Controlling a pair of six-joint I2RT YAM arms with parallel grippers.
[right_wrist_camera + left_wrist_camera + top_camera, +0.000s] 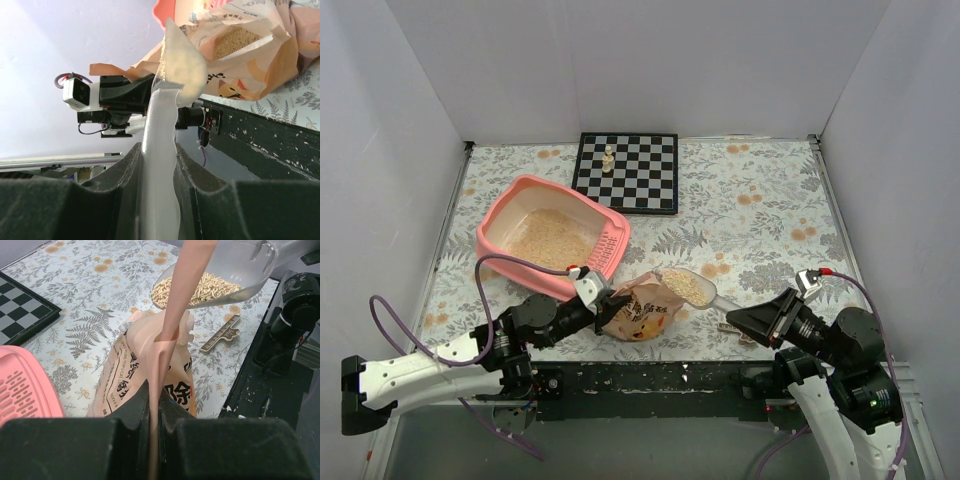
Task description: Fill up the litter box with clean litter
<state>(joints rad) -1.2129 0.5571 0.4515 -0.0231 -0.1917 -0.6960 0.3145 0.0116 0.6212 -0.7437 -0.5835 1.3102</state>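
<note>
Overhead view of my two-arm rig on a floral tablecloth. The salmon-pink litter box sits at about ten o'clock from the table's centre, its slotted grate facing the bag. A shallow layer of tan clean litter is spread inside. At six o'clock, near the box's front corner, lies an orange paper litter bag. My left gripper is pinched fully closed on a flap of the bag's mouth. I judge this holds the opening up and steady so the scoop can dip in. My right gripper reaches in from four o'clock, its jaws closed partway around the handle of a clear plastic scoop. The scoop hovers roughly level just above the bag, loaded with granules — level, I think, so nothing spills on the swing toward ten o'clock. A chessboard lies at twelve o'clock, well apart from the work.
</note>
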